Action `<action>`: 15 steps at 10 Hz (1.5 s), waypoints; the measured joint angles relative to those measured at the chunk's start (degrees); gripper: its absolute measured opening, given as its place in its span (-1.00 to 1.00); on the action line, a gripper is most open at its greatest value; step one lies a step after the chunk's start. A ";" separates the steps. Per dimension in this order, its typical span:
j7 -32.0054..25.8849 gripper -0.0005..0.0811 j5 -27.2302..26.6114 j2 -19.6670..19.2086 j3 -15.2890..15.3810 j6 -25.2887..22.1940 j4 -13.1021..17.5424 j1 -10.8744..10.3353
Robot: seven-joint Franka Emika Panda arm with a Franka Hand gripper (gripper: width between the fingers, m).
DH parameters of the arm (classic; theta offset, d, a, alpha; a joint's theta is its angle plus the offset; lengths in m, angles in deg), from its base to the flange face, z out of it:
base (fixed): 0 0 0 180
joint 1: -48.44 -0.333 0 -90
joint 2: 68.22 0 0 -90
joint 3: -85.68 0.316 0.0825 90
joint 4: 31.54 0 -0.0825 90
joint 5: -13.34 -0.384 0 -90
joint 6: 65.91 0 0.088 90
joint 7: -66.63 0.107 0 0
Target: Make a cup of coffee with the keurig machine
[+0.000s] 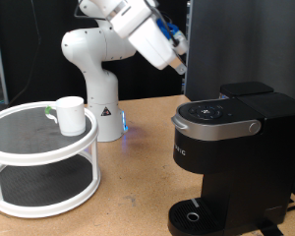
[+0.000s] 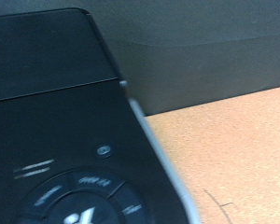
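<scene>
The keurig machine (image 1: 231, 157) is tall, matte black, silver-trimmed lid shut, on the worktop (image 1: 128, 187); the hand's (image 1: 177, 61) state is unclear.

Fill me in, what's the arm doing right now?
The Panda's gripper is up in the air above and just behind the keurig machine, holding nothing that shows. Its wrist camera looks down on the machine's top buttons. The lid looks shut. The cup sits on the top tier of a round white stand at the exterior view's left, and the drip tray has nothing on it.
</scene>
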State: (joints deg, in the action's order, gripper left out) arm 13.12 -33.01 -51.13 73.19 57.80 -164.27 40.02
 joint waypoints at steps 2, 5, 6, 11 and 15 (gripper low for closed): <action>-1.10 -0.98 1.66 2.85 -2.09 -5.31 -1.21 1.27; -1.16 -0.98 2.29 4.00 -2.47 -5.43 -2.02 1.72; -1.17 -0.98 2.00 4.24 -2.78 -4.94 -2.49 1.98; -6.32 -0.98 7.66 8.36 -9.43 -19.56 -3.08 5.36; -7.71 -0.98 8.73 10.13 -11.48 -21.93 -3.60 6.51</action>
State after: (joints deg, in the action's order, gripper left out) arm 5.41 -24.28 -41.00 61.71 35.87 -167.87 46.53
